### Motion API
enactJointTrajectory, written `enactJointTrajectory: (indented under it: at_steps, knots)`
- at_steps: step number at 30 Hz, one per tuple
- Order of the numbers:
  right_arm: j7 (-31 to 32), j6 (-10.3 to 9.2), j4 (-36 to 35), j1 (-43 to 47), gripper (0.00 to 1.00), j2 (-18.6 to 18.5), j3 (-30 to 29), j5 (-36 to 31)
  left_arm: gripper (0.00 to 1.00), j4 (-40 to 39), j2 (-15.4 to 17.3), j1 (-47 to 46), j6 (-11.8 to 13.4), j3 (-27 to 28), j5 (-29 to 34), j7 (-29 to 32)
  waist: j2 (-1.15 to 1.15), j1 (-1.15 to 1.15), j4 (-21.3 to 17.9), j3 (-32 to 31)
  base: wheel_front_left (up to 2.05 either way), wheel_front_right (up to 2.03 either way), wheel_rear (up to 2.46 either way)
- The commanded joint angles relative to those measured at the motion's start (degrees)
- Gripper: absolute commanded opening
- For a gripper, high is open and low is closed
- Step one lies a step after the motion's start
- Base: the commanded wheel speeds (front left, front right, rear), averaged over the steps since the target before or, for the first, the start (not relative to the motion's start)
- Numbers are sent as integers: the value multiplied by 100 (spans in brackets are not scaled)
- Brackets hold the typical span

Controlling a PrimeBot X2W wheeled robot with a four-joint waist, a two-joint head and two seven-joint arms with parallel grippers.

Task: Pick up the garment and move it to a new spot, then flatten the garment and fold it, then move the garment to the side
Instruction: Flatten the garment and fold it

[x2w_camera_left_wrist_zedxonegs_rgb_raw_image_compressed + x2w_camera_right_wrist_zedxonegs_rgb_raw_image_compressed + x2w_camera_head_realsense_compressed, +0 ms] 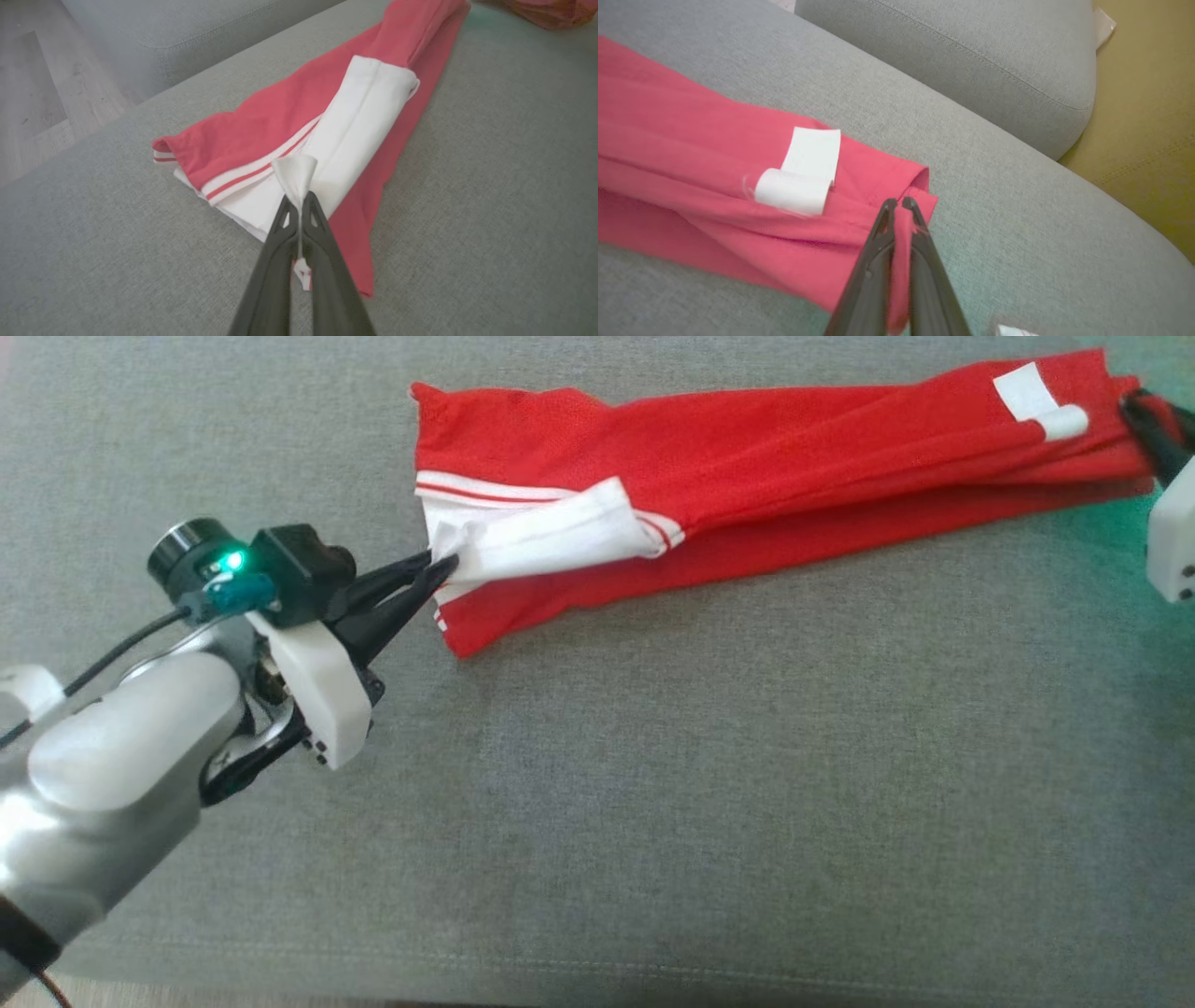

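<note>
The garment (766, 476) is a red shirt with white striped trim, stretched long across the grey sofa cushion (653, 784). My left gripper (439, 563) is shut on the white trim at its left end; the left wrist view shows white cloth (295, 179) pinched between the dark fingers of my left gripper (299, 198). At the top right edge of the head view my right gripper (1134, 403) holds the other end. In the right wrist view my right gripper (899, 203) is shut on the red hem (920, 196), close to a white label (803, 172).
A second grey cushion (971, 56) lies beyond the garment in the right wrist view, with a yellow-green surface (1148, 140) past it. Wood floor (37, 93) shows past the sofa's edge in the left wrist view. The cushion's front seam (560, 966) runs along the bottom.
</note>
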Motion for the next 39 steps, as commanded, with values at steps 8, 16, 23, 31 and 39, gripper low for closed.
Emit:
enactJointTrajectory:
  at_steps: [8,16,23,31,39]
  knots:
    - [152,-5,-243,62,0,-380,506,263,0,360,-27,-218,9,78,41,-118,0,0,-129,-14,0,0,0]
    - [510,-5,-300,99,100,-454,822,747,100,627,-124,-3,9,13,-65,-101,0,0,-289,-229,0,0,0]
    - [311,-5,-116,-39,100,-270,484,1093,100,860,-145,119,67,414,-438,-164,0,0,-461,-556,0,0,0]
    - [-1009,-5,-12,65,100,448,-450,1352,100,188,-380,800,666,2507,-461,-177,0,0,-576,-906,0,0,0]
    - [-2095,-5,-2,715,100,1416,-1554,1143,100,-806,-1303,2396,866,5055,434,-178,0,0,-626,-1198,0,0,0]
